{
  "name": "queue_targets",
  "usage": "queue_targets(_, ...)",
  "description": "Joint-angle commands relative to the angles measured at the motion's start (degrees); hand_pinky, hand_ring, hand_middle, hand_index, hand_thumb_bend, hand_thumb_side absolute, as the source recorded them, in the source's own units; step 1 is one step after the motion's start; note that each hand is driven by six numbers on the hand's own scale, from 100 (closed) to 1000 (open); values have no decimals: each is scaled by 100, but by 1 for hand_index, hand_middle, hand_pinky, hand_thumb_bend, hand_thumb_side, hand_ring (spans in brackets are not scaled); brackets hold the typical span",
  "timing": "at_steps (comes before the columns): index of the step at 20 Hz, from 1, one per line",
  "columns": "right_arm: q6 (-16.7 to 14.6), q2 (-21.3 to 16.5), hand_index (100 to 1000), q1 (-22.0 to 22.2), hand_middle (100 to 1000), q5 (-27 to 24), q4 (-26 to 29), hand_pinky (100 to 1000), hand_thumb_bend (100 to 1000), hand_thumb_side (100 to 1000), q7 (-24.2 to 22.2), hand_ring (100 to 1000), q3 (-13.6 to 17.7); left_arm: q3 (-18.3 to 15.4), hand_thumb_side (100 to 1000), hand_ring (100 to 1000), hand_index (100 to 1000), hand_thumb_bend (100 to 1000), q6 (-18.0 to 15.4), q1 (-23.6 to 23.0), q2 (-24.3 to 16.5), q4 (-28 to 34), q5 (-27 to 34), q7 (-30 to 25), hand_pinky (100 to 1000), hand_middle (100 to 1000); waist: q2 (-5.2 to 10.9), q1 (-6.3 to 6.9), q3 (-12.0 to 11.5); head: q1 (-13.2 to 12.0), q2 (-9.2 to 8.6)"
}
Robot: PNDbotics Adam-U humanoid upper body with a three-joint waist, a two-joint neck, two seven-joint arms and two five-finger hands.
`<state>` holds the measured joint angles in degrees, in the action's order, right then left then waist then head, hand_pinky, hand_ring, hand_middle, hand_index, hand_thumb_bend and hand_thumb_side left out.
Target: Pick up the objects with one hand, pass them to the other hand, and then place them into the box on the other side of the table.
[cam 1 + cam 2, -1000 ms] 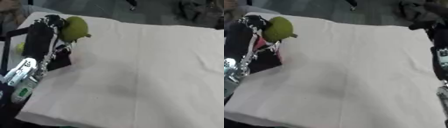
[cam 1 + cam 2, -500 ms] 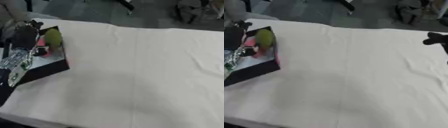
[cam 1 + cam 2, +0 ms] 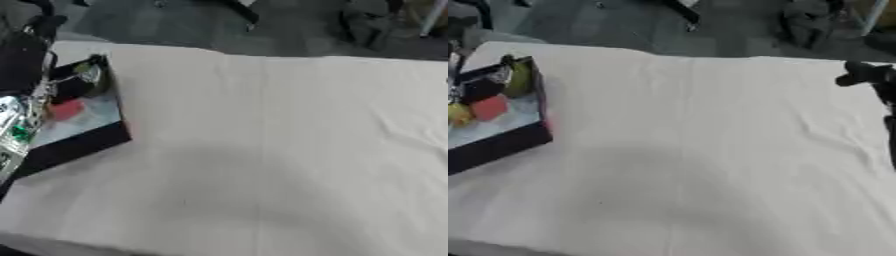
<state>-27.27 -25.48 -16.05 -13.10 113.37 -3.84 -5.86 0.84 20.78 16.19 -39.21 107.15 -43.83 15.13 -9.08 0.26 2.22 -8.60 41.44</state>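
Green pear-shaped fruit point(image 3: 520, 77) sits upright inside the dark-walled box point(image 3: 500, 145) under my left hand point(image 3: 22, 65), finger state I cannot tell, right hand point(image 3: 866, 75) far across.

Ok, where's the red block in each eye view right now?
Left eye view: red block in the box, upper left, beside the left arm.
Right eye view: red block at far left, below the green fruit.
Shared landmark: the box's dark front wall.
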Motion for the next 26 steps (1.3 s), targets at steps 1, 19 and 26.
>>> queue_targets(1, -225, -335, 855, 42, 833, -22, 123, 850, 100, 563, 172, 661, 286, 124, 538, 622, 869, 100, -478, -29, 242, 688, 481, 180, 805, 712, 111, -20, -50, 387, 196)
queue_targets(19, -772, -982, 871, -101, 834, -886, 123, 845, 101, 543, 641, 678, 707, 3170, 537, 509, 779, 100, -3011, 322, 2686, 714, 2575, -3840, 938, 531, 284, -219, -320, 1234, 268)
queue_targets(26, -790, -972, 871, -241, 833, -1183, 123, 845, 100, 556, 389, 672, 628, 3722, 654, 470, 762, 100, -3504, 545, 2778, 414, 3898, -5550, 940, 502, 277, -225, -323, 1181, 268)
